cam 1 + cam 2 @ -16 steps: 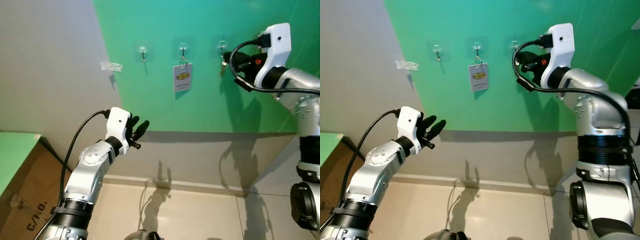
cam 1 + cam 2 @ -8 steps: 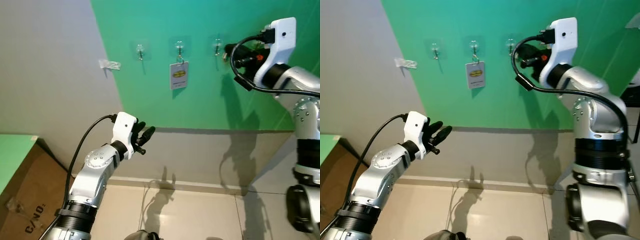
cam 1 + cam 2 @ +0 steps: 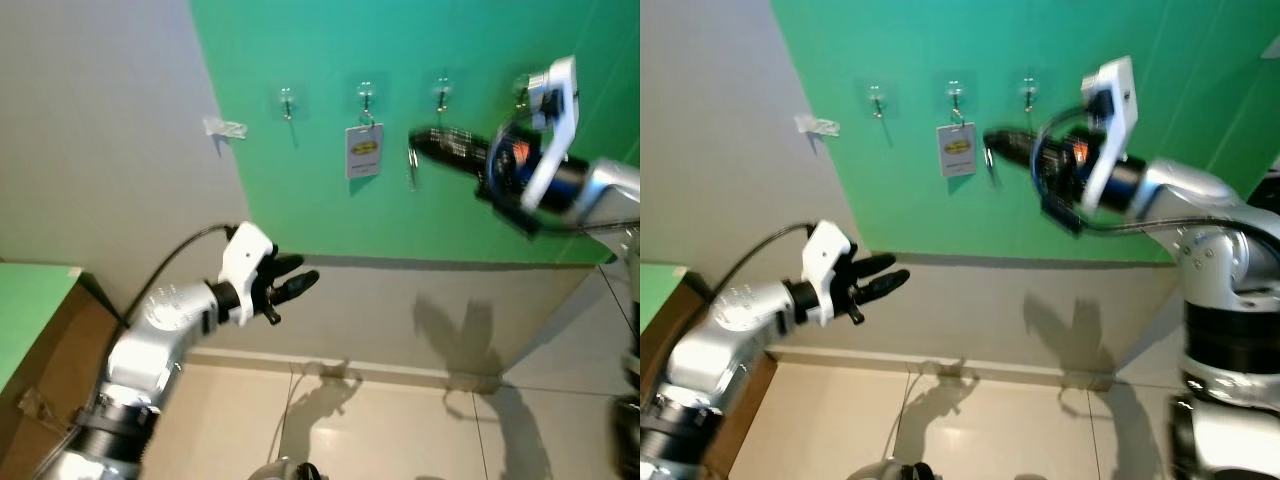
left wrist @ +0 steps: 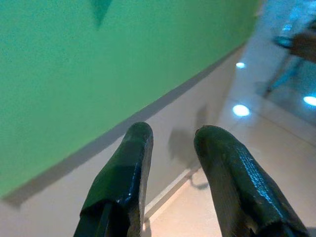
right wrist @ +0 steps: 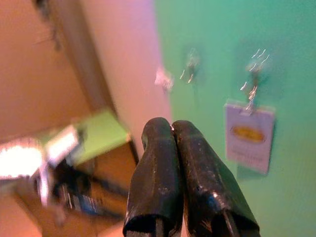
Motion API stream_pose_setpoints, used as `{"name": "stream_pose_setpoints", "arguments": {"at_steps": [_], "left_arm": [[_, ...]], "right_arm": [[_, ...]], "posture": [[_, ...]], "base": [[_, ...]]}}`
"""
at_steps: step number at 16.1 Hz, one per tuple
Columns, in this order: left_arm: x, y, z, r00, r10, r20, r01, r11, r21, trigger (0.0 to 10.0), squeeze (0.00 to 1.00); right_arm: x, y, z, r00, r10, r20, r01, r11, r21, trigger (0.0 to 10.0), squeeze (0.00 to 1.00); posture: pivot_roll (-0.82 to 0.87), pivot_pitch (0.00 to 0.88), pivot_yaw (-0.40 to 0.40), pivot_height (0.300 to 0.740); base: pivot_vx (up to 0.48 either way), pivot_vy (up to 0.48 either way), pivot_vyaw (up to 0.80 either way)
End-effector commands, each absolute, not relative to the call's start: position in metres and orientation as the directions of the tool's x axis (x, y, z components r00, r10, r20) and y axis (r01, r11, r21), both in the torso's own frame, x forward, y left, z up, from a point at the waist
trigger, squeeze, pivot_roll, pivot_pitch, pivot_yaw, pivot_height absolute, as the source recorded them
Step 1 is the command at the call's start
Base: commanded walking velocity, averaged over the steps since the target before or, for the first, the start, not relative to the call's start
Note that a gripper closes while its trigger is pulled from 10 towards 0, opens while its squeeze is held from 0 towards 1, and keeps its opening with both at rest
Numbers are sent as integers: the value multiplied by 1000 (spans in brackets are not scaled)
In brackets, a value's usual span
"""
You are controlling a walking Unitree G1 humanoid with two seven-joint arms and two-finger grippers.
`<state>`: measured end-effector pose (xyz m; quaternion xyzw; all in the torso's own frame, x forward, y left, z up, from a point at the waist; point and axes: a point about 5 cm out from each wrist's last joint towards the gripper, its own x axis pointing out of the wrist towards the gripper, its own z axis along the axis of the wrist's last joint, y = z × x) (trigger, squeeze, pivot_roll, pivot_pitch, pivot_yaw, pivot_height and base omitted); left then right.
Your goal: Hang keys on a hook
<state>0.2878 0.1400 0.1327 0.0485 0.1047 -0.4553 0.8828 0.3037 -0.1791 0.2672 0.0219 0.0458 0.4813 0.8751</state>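
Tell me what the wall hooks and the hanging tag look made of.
Hooks: apparently clear plastic pads with shiny metal hooks, judging by their glints. Tag: looks like glossy white card or plastic on a metal ring; too small to tell which.

Your arms: silver, jointed | wrists: white housings, looping black cables | left gripper (image 3: 295, 282): two long black fingers | right gripper (image 3: 425, 142): same black fingers, red-orange marking at its wrist
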Motion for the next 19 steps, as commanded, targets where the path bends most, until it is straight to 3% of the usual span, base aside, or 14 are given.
{"name": "stream_pose_setpoints", "arguments": {"at_steps": [1, 4, 6, 13, 15, 16, 19], "left_arm": [[289, 139, 148, 522, -829, -202, 847, 532, 5, 10000, 0], [277, 133, 159, 381, -902, -201, 920, 392, -16, 10000, 0], [274, 126, 155, 339, -916, -214, 935, 353, -28, 10000, 0], [282, 119, 170, 397, -912, -106, 915, 402, -32, 10000, 0], [282, 119, 169, 402, -909, -108, 912, 408, -35, 10000, 0], [282, 118, 168, 402, -909, -110, 912, 408, -42, 10000, 0], [276, 118, 161, 396, -909, -129, 912, 406, -60, 10000, 0]], "right_arm": [[300, -177, 265, 496, 862, -102, -865, 501, 25, 0, 0], [296, -174, 250, 427, 881, -205, -903, 429, -33, 0, 0], [296, -168, 241, 392, 886, -248, -918, 394, -46, 0, 0], [298, -159, 244, 389, 896, -213, -921, 384, -66, 0, 0], [305, -161, 245, 429, 882, -195, -903, 422, -80, 0, 0], [318, -165, 247, 526, 833, -169, -850, 517, -100, 0, 0], [334, -168, 251, 646, 756, -106, -763, 638, -102, 0, 0]], "posture": [[-257, 25, 108, 740], [-261, 26, 117, 740], [-262, 27, 117, 740], [-260, 29, 118, 740], [-259, 27, 119, 740], [-259, 26, 118, 740], [-250, 19, 117, 740]], "base": [[0, 0, 0], [0, 0, 0], [0, 0, 0], [0, 0, 0], [0, 0, 0], [0, 0, 0], [0, 0, 0]]}}
